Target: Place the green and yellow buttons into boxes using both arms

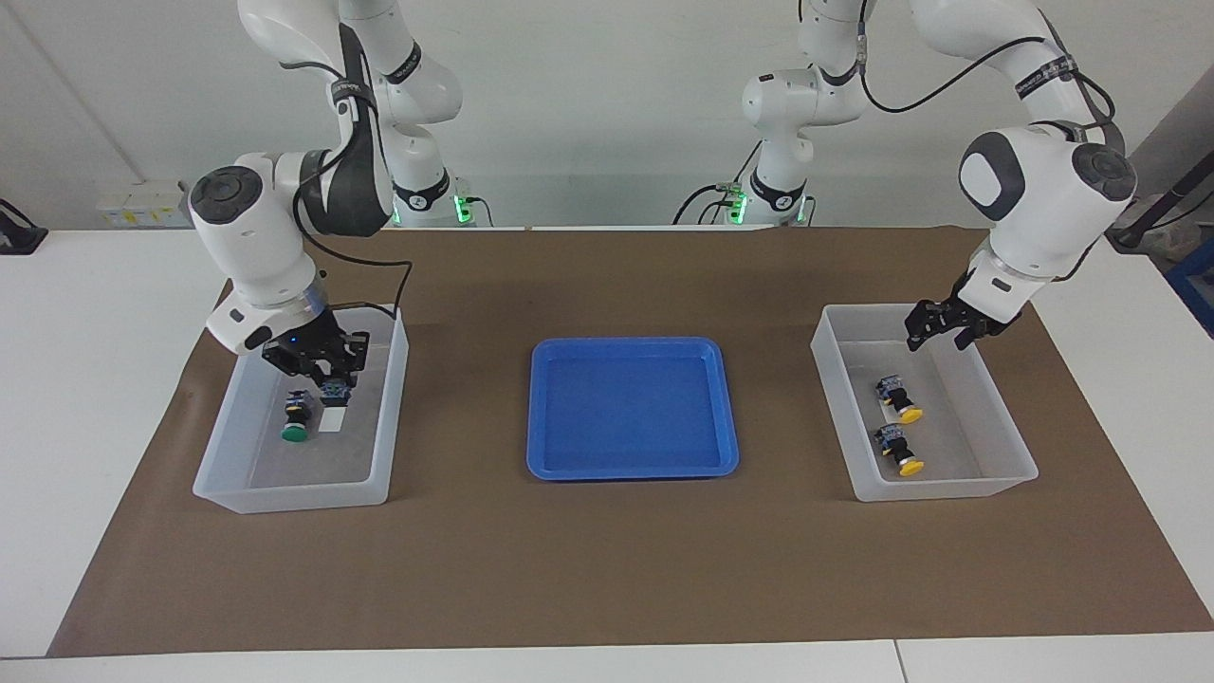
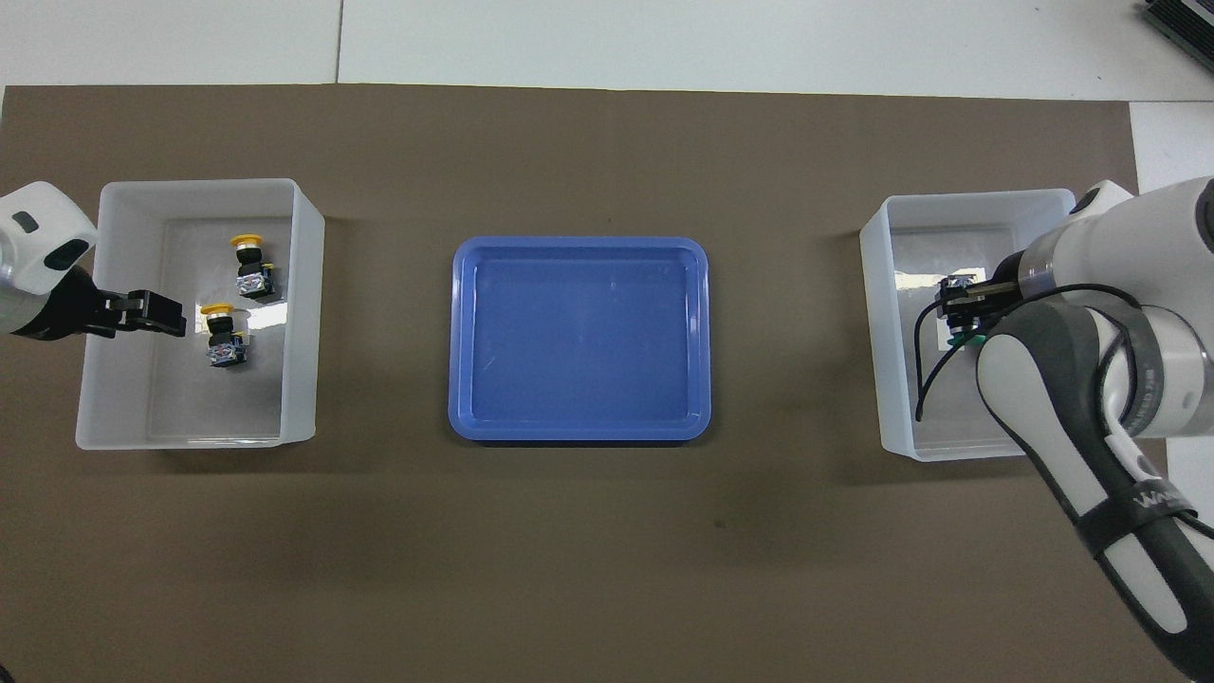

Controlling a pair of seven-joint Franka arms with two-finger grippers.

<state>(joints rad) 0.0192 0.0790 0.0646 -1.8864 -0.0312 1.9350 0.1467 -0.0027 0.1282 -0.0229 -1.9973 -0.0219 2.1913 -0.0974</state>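
Observation:
A green button lies in the translucent box at the right arm's end. My right gripper holds a second button above this box; only its body shows here. A bit of green cap shows under the gripper in the overhead view. Two yellow buttons lie in the other box. My left gripper is open and empty above the middle of that box's outer side. The yellow buttons show beside my left gripper.
A shallow blue tray lies on the brown mat between the two boxes, with nothing in it. A white label lies on the floor of the box with the green button.

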